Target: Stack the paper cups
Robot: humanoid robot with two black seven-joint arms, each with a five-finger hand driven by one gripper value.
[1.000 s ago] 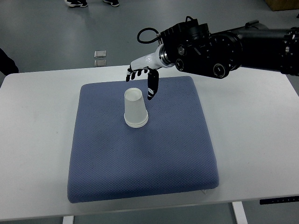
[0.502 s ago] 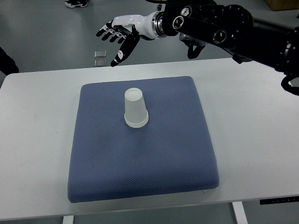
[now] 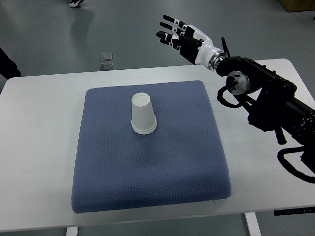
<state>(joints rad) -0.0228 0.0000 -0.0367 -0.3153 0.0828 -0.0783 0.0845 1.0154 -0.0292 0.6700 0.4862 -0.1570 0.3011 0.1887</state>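
A white paper cup stack (image 3: 143, 115) stands upside down on the blue mat (image 3: 147, 162), a little above the mat's middle. My right hand (image 3: 179, 34) is raised beyond the table's far edge, up and to the right of the cups, well clear of them. Its fingers are spread and it holds nothing. The black right arm (image 3: 266, 101) comes in from the right edge. The left arm does not show.
The mat lies on a white table (image 3: 34, 147). Grey floor lies beyond the far edge, with a small clear object (image 3: 105, 61) on it and a person's shoe (image 3: 75, 3) at the top.
My right hand rose away from beside the cups, swung up past the table's far edge, then moved right. It now sits upper right with the palm open. The cups have not moved.
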